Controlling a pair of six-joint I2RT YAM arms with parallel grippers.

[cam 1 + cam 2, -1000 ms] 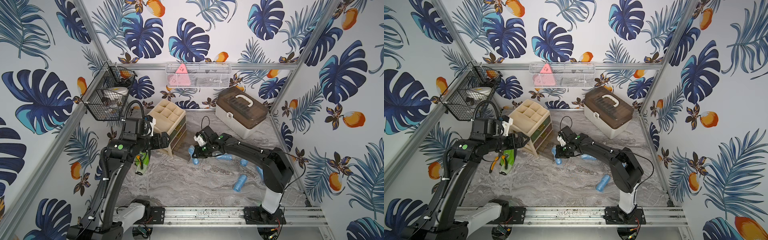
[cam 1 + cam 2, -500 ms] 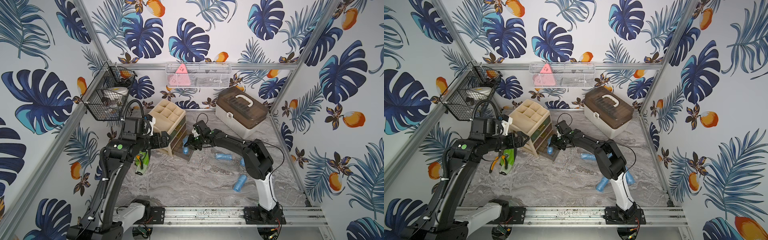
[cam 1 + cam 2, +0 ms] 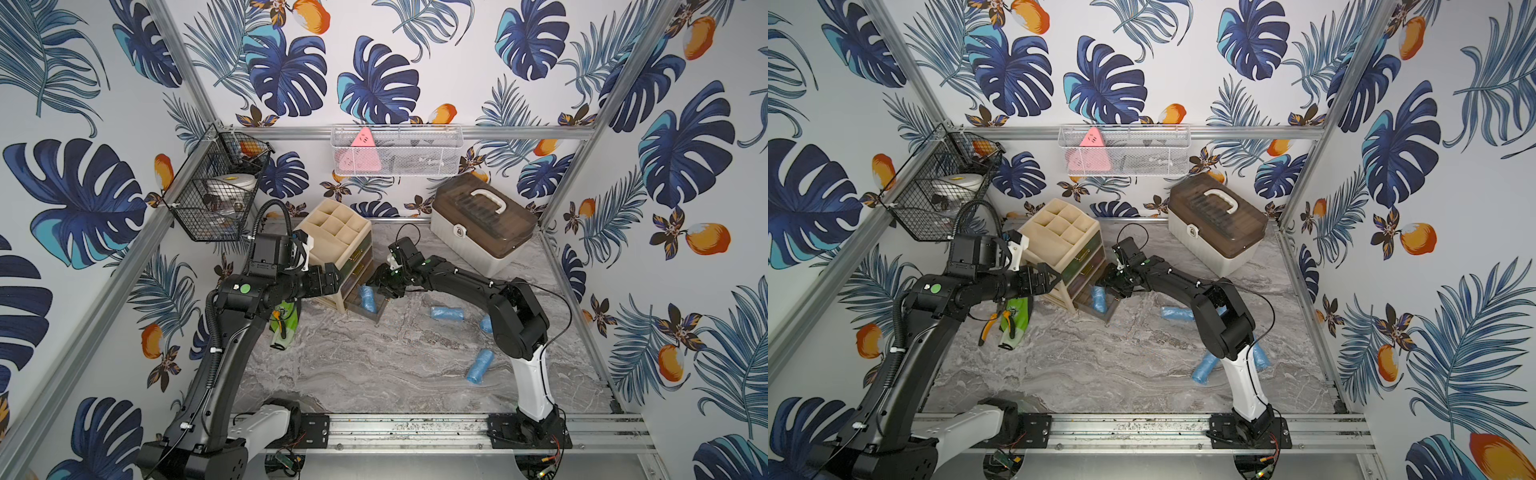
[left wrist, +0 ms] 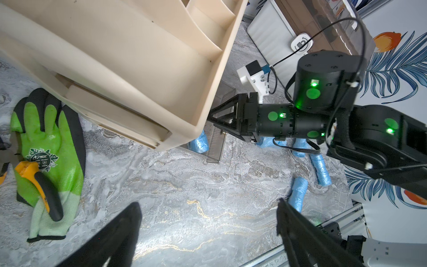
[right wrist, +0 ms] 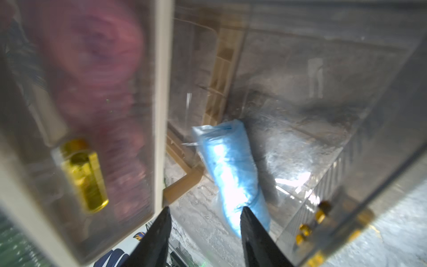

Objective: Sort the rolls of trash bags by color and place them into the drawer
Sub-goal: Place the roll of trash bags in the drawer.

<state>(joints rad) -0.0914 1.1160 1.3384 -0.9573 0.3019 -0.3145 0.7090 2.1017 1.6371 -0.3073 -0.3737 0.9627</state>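
Note:
A light blue roll of trash bags (image 3: 368, 298) (image 3: 1099, 299) (image 5: 231, 166) lies loose in the pulled-out clear bottom drawer (image 3: 377, 319) of the beige cabinet (image 3: 332, 232). My right gripper (image 3: 380, 286) (image 5: 204, 210) hangs just over that drawer, open, with nothing between its fingers. Four more blue rolls lie on the marble floor (image 3: 446, 313) (image 3: 480, 365) (image 3: 486, 324). Blurred pink rolls (image 5: 97, 57) show behind a shut translucent drawer front. My left gripper (image 3: 332, 278) (image 4: 208, 208) is open and empty beside the cabinet's front corner.
A green work glove (image 4: 46, 129) with orange-handled pliers (image 4: 41, 185) lies left of the cabinet. A white toolbox with a brown lid (image 3: 482, 224) stands at the back right. Wire baskets (image 3: 216, 195) (image 3: 395, 151) hang on the walls. A metal rail (image 3: 415, 428) runs along the front.
My right gripper carried a blue roll from the floor over the open bottom drawer and opened; the roll now lies in the drawer. The left arm has not moved.

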